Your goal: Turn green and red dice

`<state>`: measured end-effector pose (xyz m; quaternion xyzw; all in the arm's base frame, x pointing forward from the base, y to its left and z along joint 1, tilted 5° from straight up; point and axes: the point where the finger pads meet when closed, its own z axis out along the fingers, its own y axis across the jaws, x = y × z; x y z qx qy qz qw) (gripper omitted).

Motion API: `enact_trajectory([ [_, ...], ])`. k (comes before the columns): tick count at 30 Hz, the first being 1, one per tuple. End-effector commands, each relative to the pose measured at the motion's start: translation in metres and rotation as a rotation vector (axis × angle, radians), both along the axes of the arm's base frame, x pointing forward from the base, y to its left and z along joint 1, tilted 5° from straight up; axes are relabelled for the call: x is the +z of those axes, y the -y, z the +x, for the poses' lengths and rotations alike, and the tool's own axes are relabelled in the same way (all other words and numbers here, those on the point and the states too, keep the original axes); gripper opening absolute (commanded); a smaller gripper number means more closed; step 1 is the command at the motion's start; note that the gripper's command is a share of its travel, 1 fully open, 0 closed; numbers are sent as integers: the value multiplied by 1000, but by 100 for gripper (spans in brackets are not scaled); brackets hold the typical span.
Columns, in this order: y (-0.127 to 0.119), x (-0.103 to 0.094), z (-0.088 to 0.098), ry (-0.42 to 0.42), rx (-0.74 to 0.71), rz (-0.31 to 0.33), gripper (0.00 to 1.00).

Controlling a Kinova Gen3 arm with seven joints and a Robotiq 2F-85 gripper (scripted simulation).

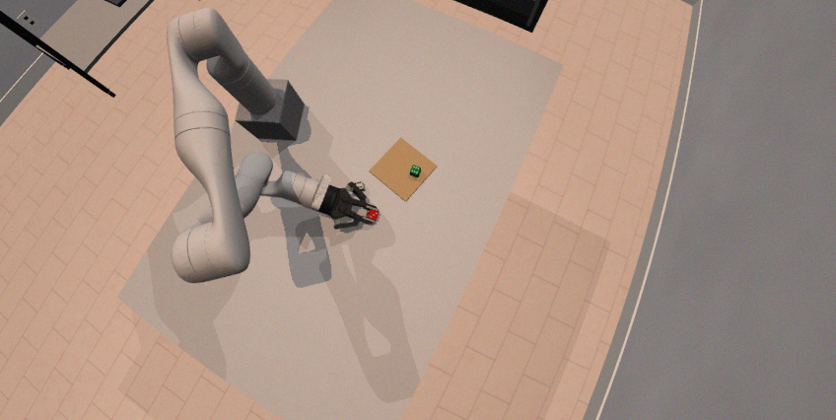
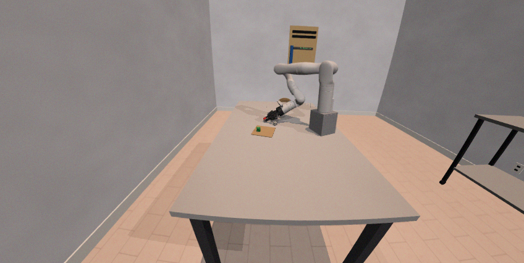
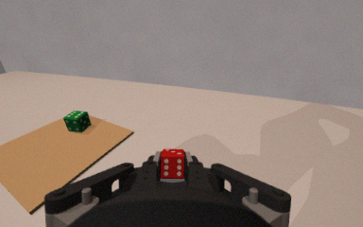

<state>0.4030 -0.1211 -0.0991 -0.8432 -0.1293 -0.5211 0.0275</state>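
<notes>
Smooth grey arm (image 1: 202, 122) (image 2: 325, 93), black hand (image 1: 371, 215) (image 2: 265, 118) (image 3: 172, 159).

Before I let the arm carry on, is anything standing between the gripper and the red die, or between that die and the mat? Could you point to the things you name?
Nothing visible: the gripper (image 1: 371, 213) (image 2: 265, 118) (image 3: 172, 159) is shut on the red die (image 1: 372, 214) (image 2: 264, 118) (image 3: 172, 164), with only bare table toward the mat's (image 1: 395, 170) (image 2: 265, 133) (image 3: 42, 161) nearest edge.
</notes>
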Motion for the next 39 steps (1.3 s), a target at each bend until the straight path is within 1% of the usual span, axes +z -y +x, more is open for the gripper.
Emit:
enact_trajectory([
  [1,0,1,0,1,0,0,21],
  [22,0,1,0,1,0,0,21],
  [23,0,1,0,1,0,0,25],
  [25,0,1,0,1,0,0,25],
  [26,0,1,0,1,0,0,29],
  [28,0,1,0,1,0,0,29],
  [29,0,1,0,1,0,0,33],
  [33,0,1,0,1,0,0,33],
  [34,0,1,0,1,0,0,37],
  [36,0,1,0,1,0,0,37],
  [37,0,1,0,1,0,0,41],
  [39,0,1,0,1,0,0,41],
])
